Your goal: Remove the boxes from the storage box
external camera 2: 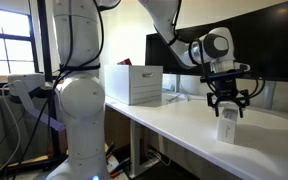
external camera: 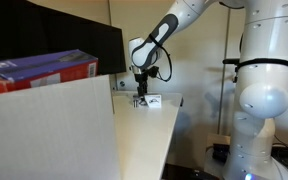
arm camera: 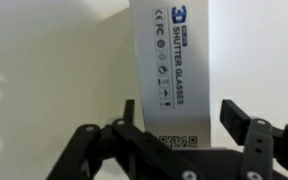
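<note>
The pincer (external camera 2: 227, 102) hung with its jaws spread over a white carton (external camera 2: 228, 129) standing upright on the worktop (external camera 2: 179, 125), well apart from the storage box (external camera 2: 134, 85); in the wrist view the fingers (arm camera: 234, 122) flanked the printed carton with a gap showing beside it, so the pincer had hold of nothing. A red carton (external camera: 39, 68), purple-blue on one face, showed above the storage box's near wall, apparently inside it. The step in hand looked to be setting one carton down outside the storage box; the next move would call for a straight lift clear of the white carton without tipping it, then a swing to the storage box for the red carton
</note>
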### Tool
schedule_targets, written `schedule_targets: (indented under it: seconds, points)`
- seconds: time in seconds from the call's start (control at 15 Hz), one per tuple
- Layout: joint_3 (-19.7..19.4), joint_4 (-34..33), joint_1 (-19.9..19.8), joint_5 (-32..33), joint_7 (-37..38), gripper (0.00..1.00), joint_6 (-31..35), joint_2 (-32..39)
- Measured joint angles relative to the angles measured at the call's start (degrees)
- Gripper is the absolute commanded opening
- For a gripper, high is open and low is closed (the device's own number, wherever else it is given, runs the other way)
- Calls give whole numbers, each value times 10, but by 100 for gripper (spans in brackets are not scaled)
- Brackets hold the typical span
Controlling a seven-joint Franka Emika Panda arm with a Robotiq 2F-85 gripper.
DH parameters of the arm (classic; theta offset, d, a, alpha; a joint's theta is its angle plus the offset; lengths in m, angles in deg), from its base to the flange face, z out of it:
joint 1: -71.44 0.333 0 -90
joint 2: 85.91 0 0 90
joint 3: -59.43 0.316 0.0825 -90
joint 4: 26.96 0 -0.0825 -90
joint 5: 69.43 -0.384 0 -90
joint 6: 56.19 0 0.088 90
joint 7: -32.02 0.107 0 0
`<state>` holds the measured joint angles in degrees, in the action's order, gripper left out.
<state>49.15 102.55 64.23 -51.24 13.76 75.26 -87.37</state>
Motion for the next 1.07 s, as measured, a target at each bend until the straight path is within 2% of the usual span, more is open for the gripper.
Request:
schedule_targets:
  seconds: [0.73, 1.07]
  points:
    - [35, -28, 10, 1, 0, 100, -12, -24]
    - [53, -28, 27, 2, 0, 100, -77, -70]
